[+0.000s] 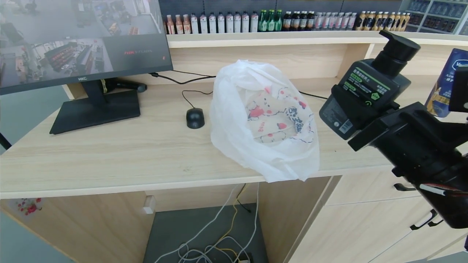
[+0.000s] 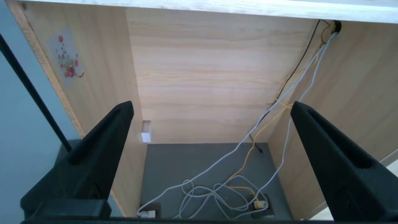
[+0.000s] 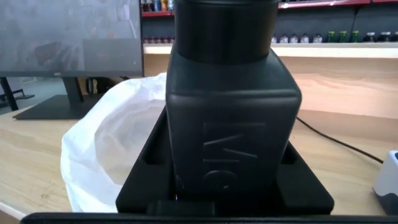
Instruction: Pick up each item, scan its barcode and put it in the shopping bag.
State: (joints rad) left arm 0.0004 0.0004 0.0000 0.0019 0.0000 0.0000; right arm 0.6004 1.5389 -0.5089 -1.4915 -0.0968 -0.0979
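My right gripper is shut on a black square bottle with a round black cap and green-and-white labels, a barcode showing on its lower side. It hangs in the air just right of the white shopping bag, tilted with the cap up and to the right. The right wrist view has the bottle upright between the fingers, with the bag behind it. The bag has red and blue prints. My left gripper is open below the counter, facing the recess with cables.
On the wooden counter are a monitor on a black stand, a black mouse and cables. A blue bottle stands at the right edge. Drink bottles line the back shelf. Loose wires lie under the counter.
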